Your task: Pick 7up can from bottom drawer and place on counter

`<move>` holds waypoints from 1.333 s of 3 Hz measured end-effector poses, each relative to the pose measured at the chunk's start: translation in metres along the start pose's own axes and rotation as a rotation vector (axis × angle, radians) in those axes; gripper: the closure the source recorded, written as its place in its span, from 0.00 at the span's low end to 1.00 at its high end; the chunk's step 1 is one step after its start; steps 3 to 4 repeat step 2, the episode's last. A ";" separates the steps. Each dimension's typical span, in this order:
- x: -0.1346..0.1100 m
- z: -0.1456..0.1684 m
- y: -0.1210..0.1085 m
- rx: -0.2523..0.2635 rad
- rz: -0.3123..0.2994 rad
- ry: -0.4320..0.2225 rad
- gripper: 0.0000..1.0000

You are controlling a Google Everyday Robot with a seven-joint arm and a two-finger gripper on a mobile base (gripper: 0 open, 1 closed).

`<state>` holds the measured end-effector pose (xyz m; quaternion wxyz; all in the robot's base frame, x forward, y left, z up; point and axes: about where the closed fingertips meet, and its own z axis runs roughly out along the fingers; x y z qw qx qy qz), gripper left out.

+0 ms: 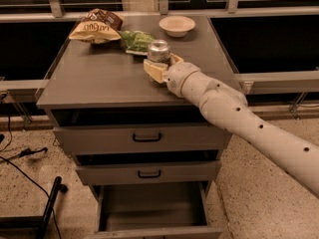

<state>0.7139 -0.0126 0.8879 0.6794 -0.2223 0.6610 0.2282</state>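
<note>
Counter matt grey metal; 7up can shiny metal top; hand releasing can on counter, matt cream plastic.

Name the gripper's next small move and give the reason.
Probably finish opening the fingers and back away: the gripper is releasing the silver-topped green 7up can upright, low over the flat grey counter, beside the green snack bag, far from the open grey bottom drawer. I cannot tell if the can's base touches yet.

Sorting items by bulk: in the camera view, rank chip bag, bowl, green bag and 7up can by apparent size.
1. Chip bag
2. Bowl and green bag: look alike, unranked
3. 7up can, smallest, at the gripper on the counter
</note>
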 end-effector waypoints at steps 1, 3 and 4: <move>0.000 0.000 0.000 0.000 0.000 0.000 0.00; 0.000 0.000 0.000 0.000 0.000 0.000 0.00; 0.000 0.000 0.000 0.000 0.000 0.000 0.00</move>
